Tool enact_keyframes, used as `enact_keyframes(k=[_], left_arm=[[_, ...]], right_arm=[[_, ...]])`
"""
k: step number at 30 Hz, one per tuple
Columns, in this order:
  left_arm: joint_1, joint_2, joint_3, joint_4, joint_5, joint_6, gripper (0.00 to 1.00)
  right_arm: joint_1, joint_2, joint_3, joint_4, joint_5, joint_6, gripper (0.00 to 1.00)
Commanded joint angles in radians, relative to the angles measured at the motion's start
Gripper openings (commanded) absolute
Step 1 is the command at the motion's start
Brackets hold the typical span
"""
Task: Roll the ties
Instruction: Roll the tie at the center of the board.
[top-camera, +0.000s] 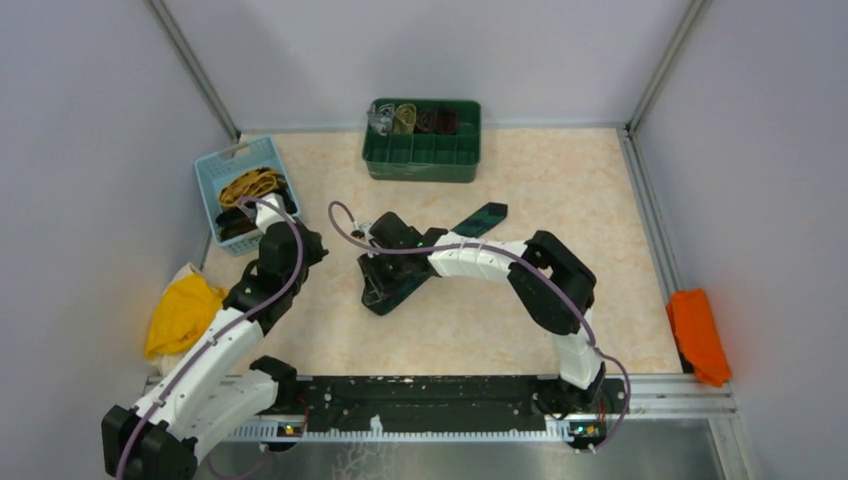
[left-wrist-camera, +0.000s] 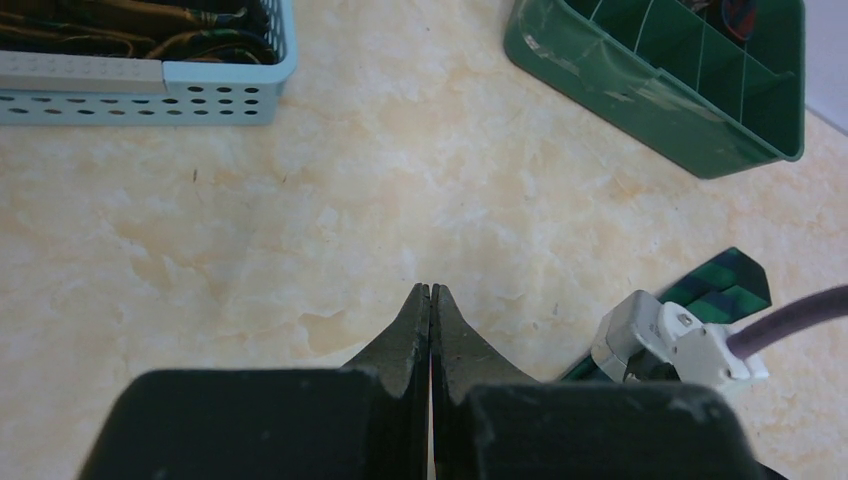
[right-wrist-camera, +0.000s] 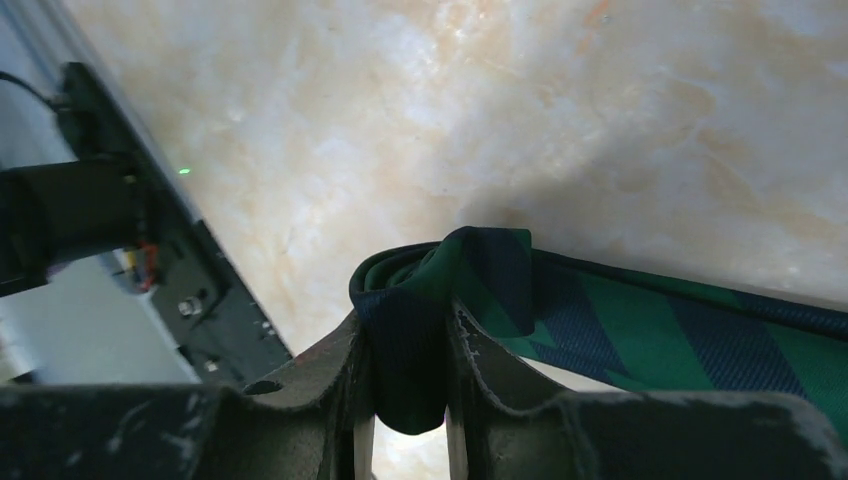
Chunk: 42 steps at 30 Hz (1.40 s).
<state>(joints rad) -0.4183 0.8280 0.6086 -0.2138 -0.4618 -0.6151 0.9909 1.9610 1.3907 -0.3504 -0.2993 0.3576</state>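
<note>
Currently right gripper (right-wrist-camera: 405, 345) clamped on folded end of green checked tie (right-wrist-camera: 640, 345), rest lying flat on table (right-wrist-camera: 600, 120). Left gripper (left-wrist-camera: 430, 300) closed, empty. Fabric judged soft, light, slippery; hold at folded end.

Lighting is bright, even and diffuse from overhead. Shadows on the table (top-camera: 570, 180) are soft. Right wrist view: near fingers (right-wrist-camera: 310, 390) dark, slightly soft-focused.

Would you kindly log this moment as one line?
right gripper: shut on green tie, end folded over | left gripper: shut, empty
</note>
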Motion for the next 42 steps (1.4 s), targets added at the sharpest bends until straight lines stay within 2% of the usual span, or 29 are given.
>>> enact_keyframes(k=[1, 5, 9, 15, 19, 30, 37, 42], left_arm=[[0.006, 0.034, 0.023, 0.068, 0.054, 0.037, 0.00], [0.006, 0.089, 0.043, 0.096, 0.105, 0.048, 0.00], [0.006, 0.145, 0.042, 0.130, 0.141, 0.043, 0.00], [0.006, 0.198, 0.040, 0.171, 0.206, 0.055, 0.00], [0.005, 0.238, 0.044, 0.201, 0.248, 0.056, 0.00], [0.004, 0.311, 0.061, 0.256, 0.302, 0.059, 0.00], [0.004, 0.372, 0.072, 0.284, 0.328, 0.058, 0.00], [0.004, 0.402, 0.072, 0.292, 0.327, 0.056, 0.00]], right_arm=[[-0.059, -0.027, -0.076, 0.191, -0.272, 0.166, 0.10], [-0.111, -0.042, -0.193, 0.370, -0.401, 0.305, 0.10], [-0.138, -0.036, -0.232, 0.367, -0.396, 0.317, 0.10], [-0.196, -0.061, -0.354, 0.516, -0.396, 0.429, 0.09], [-0.227, -0.057, -0.374, 0.514, -0.403, 0.429, 0.09], [-0.284, -0.027, -0.427, 0.693, -0.543, 0.550, 0.09], [-0.324, 0.040, -0.412, 0.682, -0.564, 0.531, 0.09], [-0.336, 0.062, -0.376, 0.586, -0.544, 0.468, 0.09]])
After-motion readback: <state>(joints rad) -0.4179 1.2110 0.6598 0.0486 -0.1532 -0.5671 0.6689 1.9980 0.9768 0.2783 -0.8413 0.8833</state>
